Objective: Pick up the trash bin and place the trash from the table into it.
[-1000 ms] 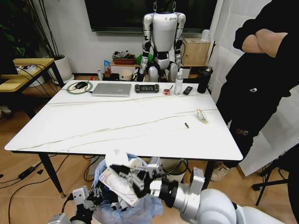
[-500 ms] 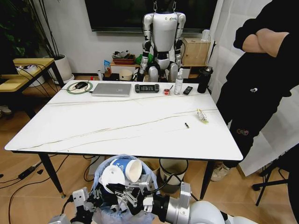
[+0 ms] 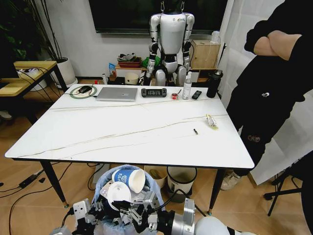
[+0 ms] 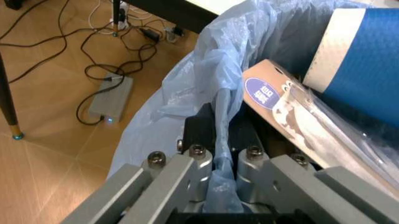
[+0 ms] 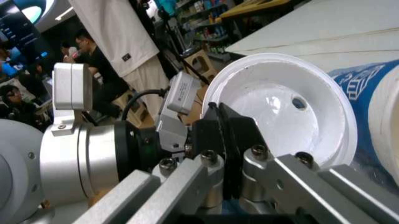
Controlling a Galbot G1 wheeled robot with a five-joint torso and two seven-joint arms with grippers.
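Observation:
The trash bin (image 3: pixel 105 188), lined with a light-blue bag (image 4: pixel 206 70), hangs low in front of the table (image 3: pixel 122 132). My left gripper (image 3: pixel 92 211) is shut on its bagged rim, and the left wrist view shows the gripper (image 4: pixel 219 140) pinching the plastic. Inside lie a blue-white paper cup (image 3: pixel 130 178), seen as a cup (image 4: pixel 367 65) close up, and a cardboard piece under clear wrapper (image 4: pixel 274 93). My right gripper (image 3: pixel 131 208) is shut on nothing, against a white lid (image 3: pixel 119 194) over the bin mouth. The right wrist view shows the gripper (image 5: pixel 219 122) at the lid (image 5: pixel 281 107). A small crumpled wrapper (image 3: pixel 211 121) lies on the table's right side.
A laptop (image 3: pixel 116 94), controller, bottles and remote line the table's far edge. A person in black (image 3: pixel 274 88) stands at the right. A white bin with black rim (image 3: pixel 181 178) sits under the table. A humanoid robot (image 3: pixel 171 39) stands behind; a yellow desk (image 3: pixel 29 73) is at the left.
My right gripper has sunk lower over the bin by the white lid. The wrapper piece it carried now lies inside, and the cup rests on top of the bin.

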